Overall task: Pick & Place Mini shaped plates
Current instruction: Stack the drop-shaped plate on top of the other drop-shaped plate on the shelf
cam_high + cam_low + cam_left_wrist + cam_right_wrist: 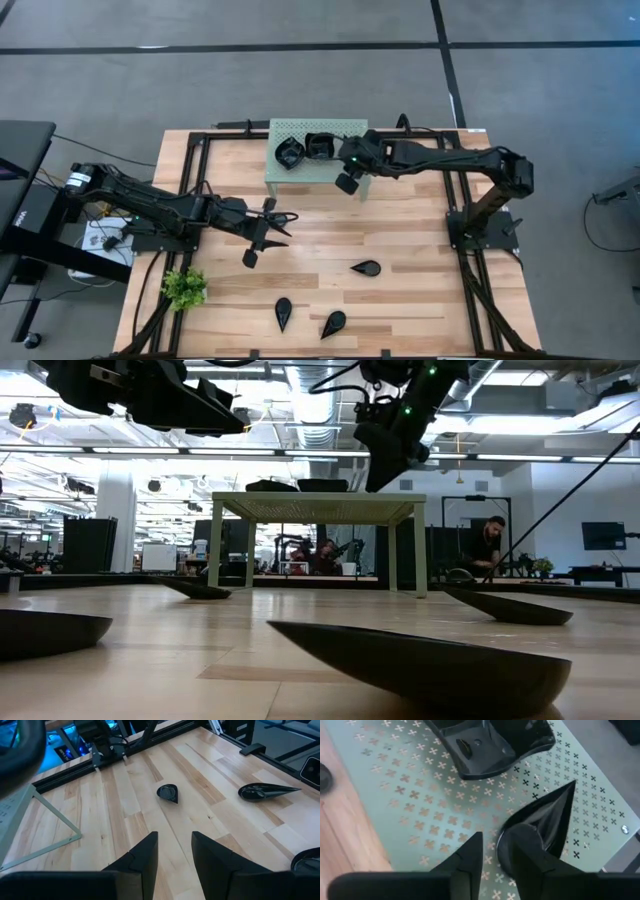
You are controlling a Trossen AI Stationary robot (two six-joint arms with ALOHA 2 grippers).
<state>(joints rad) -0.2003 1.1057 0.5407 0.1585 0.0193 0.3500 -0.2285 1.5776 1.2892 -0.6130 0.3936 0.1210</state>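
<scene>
Plates (540, 827) showing glossy, smooth black; rack (420, 815) looking matt, perforated mint metal; table (200, 780) showing pale wood planks.

High view looks straight down, low view skims level — both share the rack (318, 155), seemingly — wrist views close.

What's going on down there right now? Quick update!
Right gripper over green rack, fingers apart around teardrop plate. Left gripper open, mid-table, empty. Four plates left on table. Nothing blocking.
</scene>
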